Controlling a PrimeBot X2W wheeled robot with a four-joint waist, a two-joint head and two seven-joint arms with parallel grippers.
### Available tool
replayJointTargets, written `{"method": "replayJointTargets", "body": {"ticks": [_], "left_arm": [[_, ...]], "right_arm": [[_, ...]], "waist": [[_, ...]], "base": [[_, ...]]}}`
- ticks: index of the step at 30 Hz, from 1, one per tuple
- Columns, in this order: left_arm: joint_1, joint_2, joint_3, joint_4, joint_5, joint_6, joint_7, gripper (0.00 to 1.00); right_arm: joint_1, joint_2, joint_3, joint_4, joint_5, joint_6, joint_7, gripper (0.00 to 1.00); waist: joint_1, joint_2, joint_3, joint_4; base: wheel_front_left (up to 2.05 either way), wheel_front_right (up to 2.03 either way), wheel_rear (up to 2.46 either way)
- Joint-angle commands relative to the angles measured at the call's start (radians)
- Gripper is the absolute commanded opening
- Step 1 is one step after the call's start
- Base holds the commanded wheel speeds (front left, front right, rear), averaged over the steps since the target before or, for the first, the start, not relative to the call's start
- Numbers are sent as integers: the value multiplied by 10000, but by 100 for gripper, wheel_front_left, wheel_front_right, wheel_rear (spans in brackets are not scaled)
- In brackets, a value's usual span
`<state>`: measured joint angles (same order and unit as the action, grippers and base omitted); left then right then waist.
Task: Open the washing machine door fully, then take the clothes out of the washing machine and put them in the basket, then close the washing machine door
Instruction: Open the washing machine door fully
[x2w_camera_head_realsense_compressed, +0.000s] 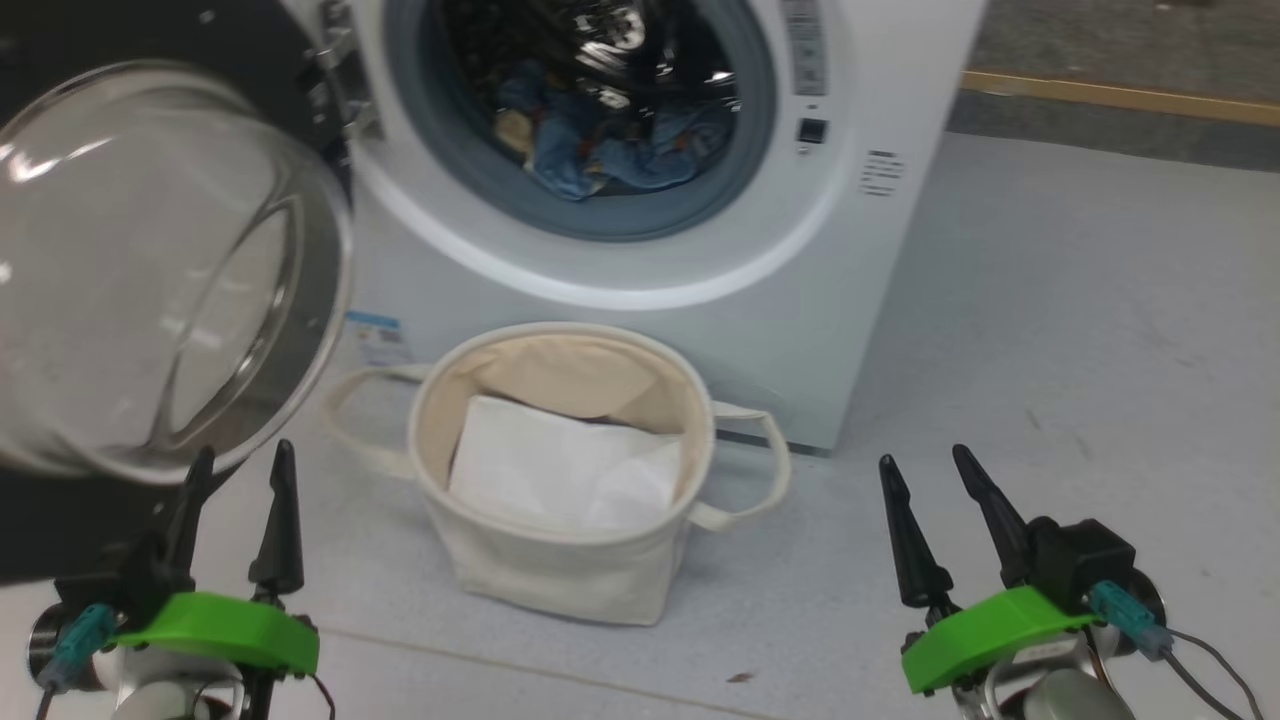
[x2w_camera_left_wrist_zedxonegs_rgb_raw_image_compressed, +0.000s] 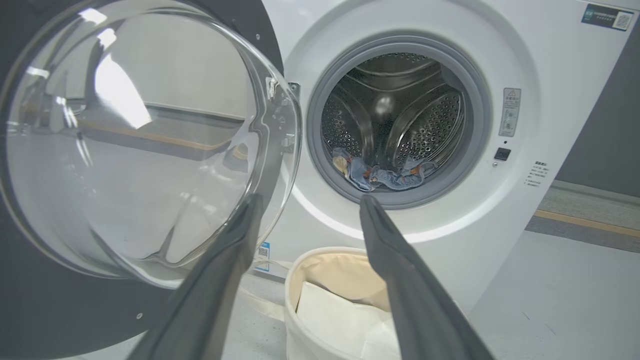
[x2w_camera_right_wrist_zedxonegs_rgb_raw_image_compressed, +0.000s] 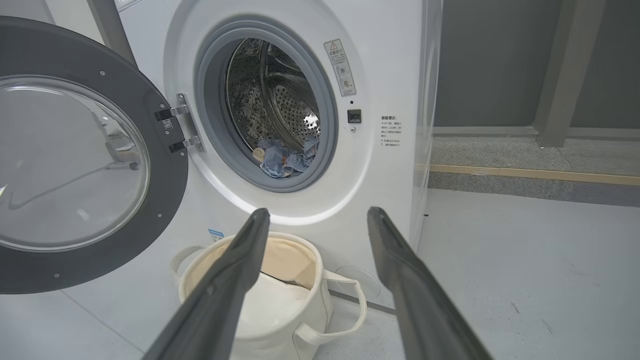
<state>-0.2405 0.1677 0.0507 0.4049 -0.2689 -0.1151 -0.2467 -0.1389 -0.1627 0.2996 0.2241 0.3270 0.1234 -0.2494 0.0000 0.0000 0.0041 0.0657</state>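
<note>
The white washing machine (x2w_camera_head_realsense_compressed: 880, 90) stands ahead with its round door (x2w_camera_head_realsense_compressed: 150, 270) swung wide open to the left. The bulging glass window faces me. Light-blue clothes (x2w_camera_head_realsense_compressed: 610, 145) lie at the bottom of the steel drum, seen too in the left wrist view (x2w_camera_left_wrist_zedxonegs_rgb_raw_image_compressed: 385, 175) and the right wrist view (x2w_camera_right_wrist_zedxonegs_rgb_raw_image_compressed: 282, 160). The cream basket (x2w_camera_head_realsense_compressed: 560, 570) sits on the floor in front of the machine. My left gripper (x2w_camera_head_realsense_compressed: 243, 462) is open at lower left, just below the door's glass. My right gripper (x2w_camera_head_realsense_compressed: 925, 460) is open at lower right, empty.
A plain white sheet (x2w_camera_head_realsense_compressed: 560, 470) lies inside the basket. Grey floor (x2w_camera_head_realsense_compressed: 1080, 350) stretches to the right of the machine. A yellow-edged step (x2w_camera_head_realsense_compressed: 1120, 95) runs along the far right. A small blue sticker (x2w_camera_head_realsense_compressed: 375, 335) sits low on the machine's front.
</note>
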Motion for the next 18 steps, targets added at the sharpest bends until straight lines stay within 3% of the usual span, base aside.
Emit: {"method": "replayJointTargets", "body": {"ticks": [1,10,18], "left_arm": [[-153,445,213,-520,-105,-60,94,100],[644,907,123,-1409,-1293,-138,885,100],[904,1033,-41,-1828,-1442,-93,1280,100]], "right_arm": [[-196,45,129,-258,1,73,-123,100],[-254,-20,74,-211,5,73,-124,100],[-249,-38,-78,-221,12,73,-124,100]], "waist": [[0,0,-189,-652],[0,0,-201,-1558],[0,0,-122,-1747]], "base": [[0,0,0],[0,0,0],[0,0,0]]}}
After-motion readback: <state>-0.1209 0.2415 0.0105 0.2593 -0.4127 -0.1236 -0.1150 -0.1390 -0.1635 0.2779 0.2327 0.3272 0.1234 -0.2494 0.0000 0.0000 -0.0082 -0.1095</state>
